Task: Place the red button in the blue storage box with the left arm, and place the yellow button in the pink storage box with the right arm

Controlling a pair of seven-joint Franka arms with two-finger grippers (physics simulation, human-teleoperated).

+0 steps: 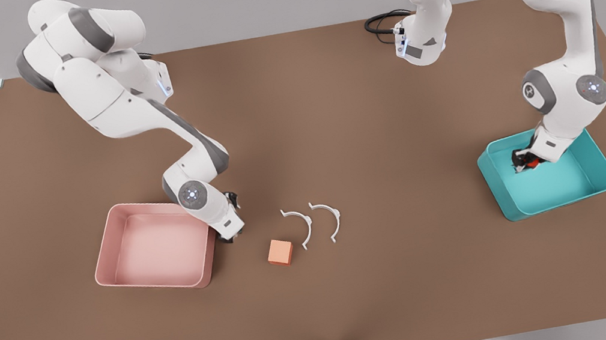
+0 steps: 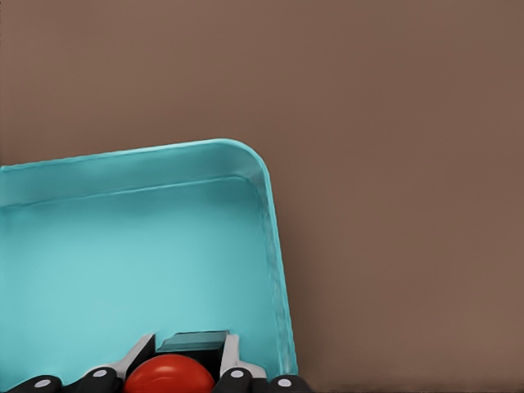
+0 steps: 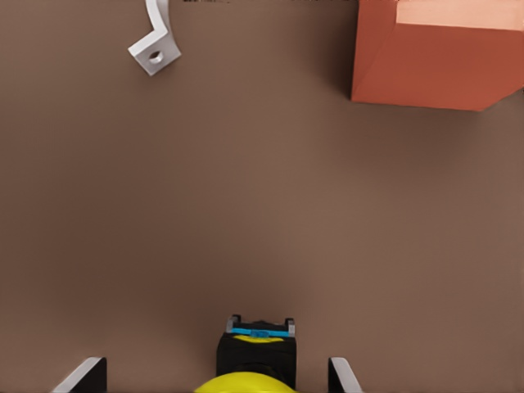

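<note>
Between the two fingers of my left gripper [image 2: 187,359] sits the red button [image 2: 168,377], and the fingers press against its sides. This gripper [image 1: 524,162] is down inside the blue storage box [image 1: 558,205], near one corner of the tray [image 2: 274,246]; the red cap [image 1: 531,160] shows under the wrist. My right gripper [image 3: 213,377] stands open low over the table, its fingers wide apart on either side of the yellow button [image 3: 255,364]. That gripper [image 1: 230,236] is just off the pink storage box [image 1: 156,281], on the side facing the front view's right.
An orange cube [image 1: 280,252] [image 3: 434,57] lies on the table a short way from the right gripper. Two white curved clips [image 1: 299,225] [image 1: 327,218] lie beyond it; one clip end [image 3: 155,41] shows in the right wrist view.
</note>
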